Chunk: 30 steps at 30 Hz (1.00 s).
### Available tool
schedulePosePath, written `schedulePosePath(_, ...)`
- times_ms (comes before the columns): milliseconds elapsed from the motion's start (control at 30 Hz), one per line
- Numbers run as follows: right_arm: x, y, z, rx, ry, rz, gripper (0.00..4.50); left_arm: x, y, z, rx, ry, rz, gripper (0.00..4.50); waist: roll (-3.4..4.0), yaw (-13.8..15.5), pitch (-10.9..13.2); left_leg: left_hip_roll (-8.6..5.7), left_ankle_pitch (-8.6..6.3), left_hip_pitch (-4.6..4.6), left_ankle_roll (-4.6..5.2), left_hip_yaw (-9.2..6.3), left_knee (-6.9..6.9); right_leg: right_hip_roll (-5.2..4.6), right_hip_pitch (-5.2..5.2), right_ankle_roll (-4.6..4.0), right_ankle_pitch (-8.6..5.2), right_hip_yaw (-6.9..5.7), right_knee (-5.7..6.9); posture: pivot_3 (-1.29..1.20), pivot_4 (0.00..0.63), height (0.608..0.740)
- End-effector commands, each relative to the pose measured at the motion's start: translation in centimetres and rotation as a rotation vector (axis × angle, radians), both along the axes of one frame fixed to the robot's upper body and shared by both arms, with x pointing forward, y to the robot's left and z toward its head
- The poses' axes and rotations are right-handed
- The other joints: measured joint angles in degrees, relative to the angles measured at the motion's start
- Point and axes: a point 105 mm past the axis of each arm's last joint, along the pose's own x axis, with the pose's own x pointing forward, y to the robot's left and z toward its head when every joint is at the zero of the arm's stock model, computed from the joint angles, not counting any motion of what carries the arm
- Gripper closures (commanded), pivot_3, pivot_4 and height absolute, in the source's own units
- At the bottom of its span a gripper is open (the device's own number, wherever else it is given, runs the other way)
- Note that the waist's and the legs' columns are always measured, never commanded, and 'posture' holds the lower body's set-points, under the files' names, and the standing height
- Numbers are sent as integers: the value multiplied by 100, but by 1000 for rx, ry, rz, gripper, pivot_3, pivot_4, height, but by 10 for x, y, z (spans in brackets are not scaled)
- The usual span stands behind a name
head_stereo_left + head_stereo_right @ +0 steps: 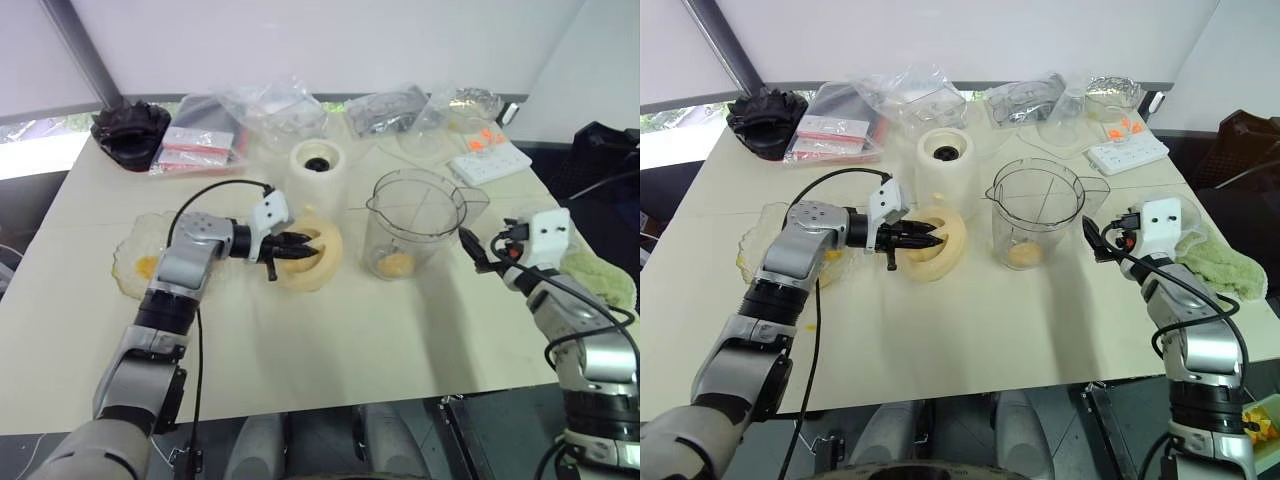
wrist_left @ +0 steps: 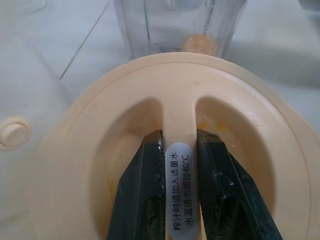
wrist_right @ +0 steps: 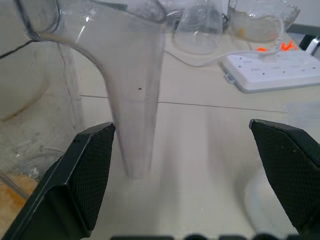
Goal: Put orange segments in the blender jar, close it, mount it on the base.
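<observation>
On table: blender jar point(image 1: 412, 222) holds orange segments point(image 1: 396, 263) | left end effector point(image 1: 292, 250) pinching lid point(image 1: 312, 257) | right end effector point(image 1: 478, 253) spread

Your left arm point(image 1: 185, 268) is silver-grey metal in rounded segments with black joints; a looping black cable runs to its white wrist block; the right arm point(image 1: 1188, 322) matches, its white block carrying small red marks; both end in black fingers point(image 3: 89, 175) with finely textured pads.

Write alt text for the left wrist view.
Two black gripper fingers clamp the central handle bar of a round cream plastic lid, either side of a white label with printed text. Beyond the lid stands the clear ribbed plastic blender jar with orange-yellow fruit segments at its bottom.
</observation>
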Motion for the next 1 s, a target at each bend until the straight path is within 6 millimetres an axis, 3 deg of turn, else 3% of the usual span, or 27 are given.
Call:
schedulePosePath(33, 2, 6, 11, -9, -50, 30, 0, -2, -1, 16, -32, -51, 12, 4213, 0, 0, 0, 0, 0, 0, 0, 0, 0, 0, 0, 0, 0, 0, 0, 0, 150, 740)
schedulePosePath(267, 11, 10, 12, 16, -66, 33, 0, -2, -3, 25, -54, -75, 31, 4213, 0, -6, 0, -1, 0, 1, 0, 0, -1, 0, 0, 0, 0, 0, 0, 0, 150, 740)
schedulePosePath(567, 37, 13, 18, 29, -100, 34, 0, -3, -1, 39, -58, -118, 40, 4213, 2, -24, 0, -1, 0, 2, -1, 0, -3, 3, 0, 1, 1, -1, 1, 0, 150, 740)
schedulePosePath(667, 39, 15, 17, 35, -106, 41, 898, -3, 5, 48, -62, -141, 57, 4264, 2, -25, 0, -1, 0, 2, -1, 0, -4, 3, 0, 1, 1, -1, 0, 0, 150, 740)
schedulePosePath(833, 38, 21, 15, 44, -110, 57, 3499, -2, 19, 66, -83, -172, 98, 4264, 3, -20, 0, -1, 1, 2, -1, -1, -4, 2, -1, 1, 1, 0, 2, 0, 150, 740)
schedulePosePath(1000, 34, 31, 14, 61, -111, 65, 3538, 2, 36, 106, -124, -234, 134, 4264, 3, -26, 1, -1, 1, 3, -1, -2, -3, 2, 0, 1, 1, -1, 2, 0, 150, 740)
